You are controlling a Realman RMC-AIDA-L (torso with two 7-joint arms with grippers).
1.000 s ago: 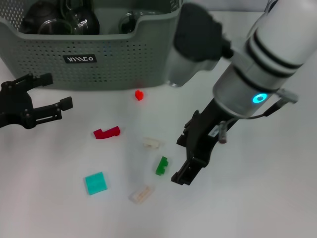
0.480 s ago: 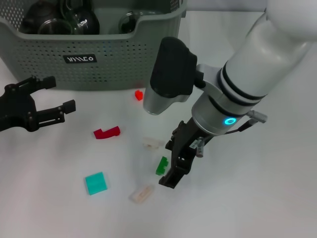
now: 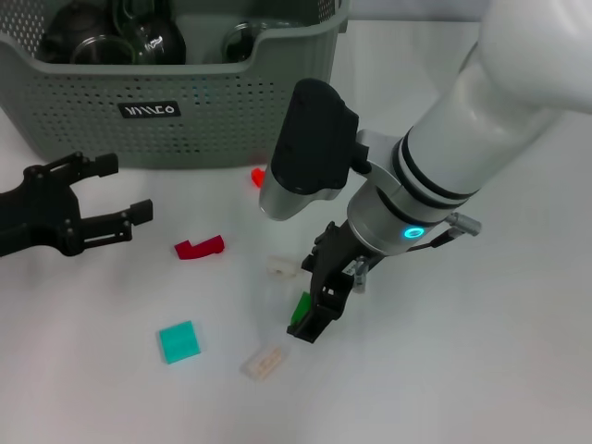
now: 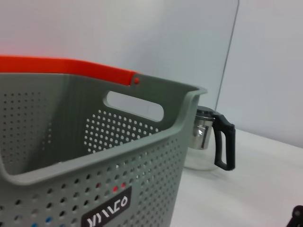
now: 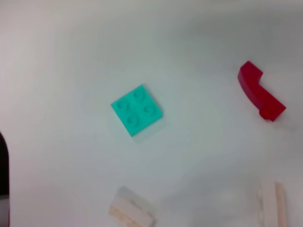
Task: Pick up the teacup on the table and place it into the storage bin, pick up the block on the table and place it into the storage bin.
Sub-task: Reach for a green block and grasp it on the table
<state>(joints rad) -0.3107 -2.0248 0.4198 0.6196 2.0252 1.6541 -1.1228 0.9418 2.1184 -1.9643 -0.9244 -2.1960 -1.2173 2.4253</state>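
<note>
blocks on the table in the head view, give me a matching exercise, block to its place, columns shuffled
Blocks:
1. teal square block
2. green block
3. small red block
4. red curved block

Places:
A. just in front of the storage bin
B. at the right pincer
C. nearest the left pincer
D. beside the translucent block

Pairs: 1-D, 2-B, 3-A, 4-C

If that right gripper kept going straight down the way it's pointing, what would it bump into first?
Most likely the small green block on the white table: the right gripper points down and forward right over it, fingers at its edge. Depth is hard to judge, so it might reach bare table just beside it.
</note>
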